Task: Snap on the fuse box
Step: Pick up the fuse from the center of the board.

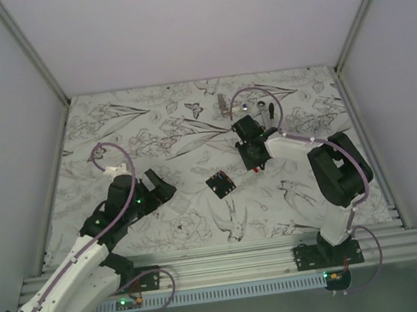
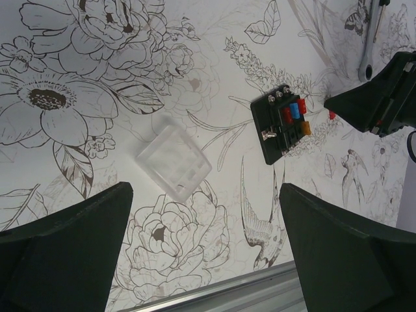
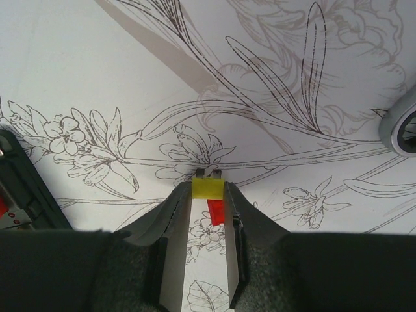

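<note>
Right hand (image 3: 208, 181) pinches a tiny yellow fuse (image 3: 208, 189) at its fingertips, low over the floral tabletop (image 1: 151, 133). Left hand (image 2: 205, 195) hangs wide open above a clear cover (image 2: 173, 162). Between the arms sits the fuse box (image 1: 220, 184), coloured fuses up, clear of both hands.

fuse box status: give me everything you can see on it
The fuse box is a square black plastic block lying flat on the floral table, turned diagonally, uncovered. Red, blue and orange fuses sit in its top; small silver terminals line one edge. Nothing touches it: the clear cover lies apart, and the right claw, gripping a yellow fuse, is clear of it.
</note>
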`<control>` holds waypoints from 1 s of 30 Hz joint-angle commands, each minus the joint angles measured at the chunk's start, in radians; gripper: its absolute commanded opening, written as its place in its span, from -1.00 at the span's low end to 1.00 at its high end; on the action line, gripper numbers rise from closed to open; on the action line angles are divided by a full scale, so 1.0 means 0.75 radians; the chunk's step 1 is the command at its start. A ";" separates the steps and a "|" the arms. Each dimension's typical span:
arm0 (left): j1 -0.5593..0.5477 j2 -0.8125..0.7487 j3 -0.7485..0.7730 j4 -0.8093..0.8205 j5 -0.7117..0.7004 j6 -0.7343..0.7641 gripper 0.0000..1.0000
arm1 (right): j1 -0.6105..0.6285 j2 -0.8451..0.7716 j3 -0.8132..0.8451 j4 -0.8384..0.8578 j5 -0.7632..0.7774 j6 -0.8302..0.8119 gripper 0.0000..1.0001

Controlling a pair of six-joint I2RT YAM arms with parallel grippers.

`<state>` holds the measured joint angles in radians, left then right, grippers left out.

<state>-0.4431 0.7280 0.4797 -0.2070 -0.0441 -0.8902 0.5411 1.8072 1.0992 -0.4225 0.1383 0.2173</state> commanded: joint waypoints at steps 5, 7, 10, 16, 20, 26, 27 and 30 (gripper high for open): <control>0.010 0.028 0.040 0.002 0.044 -0.012 0.99 | 0.034 0.024 0.035 -0.043 0.079 -0.006 -0.55; 0.010 0.048 0.052 0.009 0.061 -0.010 1.00 | 0.054 -0.003 0.028 -0.021 0.079 -0.013 -0.56; 0.010 0.091 0.078 0.017 0.097 -0.006 0.99 | 0.080 -0.037 0.025 0.013 0.055 -0.028 -0.57; 0.010 0.169 0.085 0.109 0.183 -0.034 0.95 | 0.148 -0.134 0.016 0.065 0.021 -0.071 -0.59; 0.010 0.252 0.117 0.176 0.266 -0.050 0.92 | 0.201 -0.219 -0.003 0.129 -0.027 -0.100 -0.61; 0.010 0.378 0.190 0.272 0.384 -0.054 0.86 | 0.282 -0.310 -0.013 0.206 -0.110 -0.153 -0.63; 0.010 0.401 0.208 0.288 0.405 -0.051 0.85 | 0.296 -0.310 -0.016 0.219 -0.119 -0.164 -0.63; 0.010 0.469 0.261 0.314 0.455 -0.046 0.77 | 0.340 -0.377 -0.044 0.273 -0.158 -0.198 -0.63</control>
<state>-0.4431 1.0328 0.6201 -0.0364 0.2134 -0.9249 0.7567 1.5768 1.0935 -0.2955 0.0761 0.1177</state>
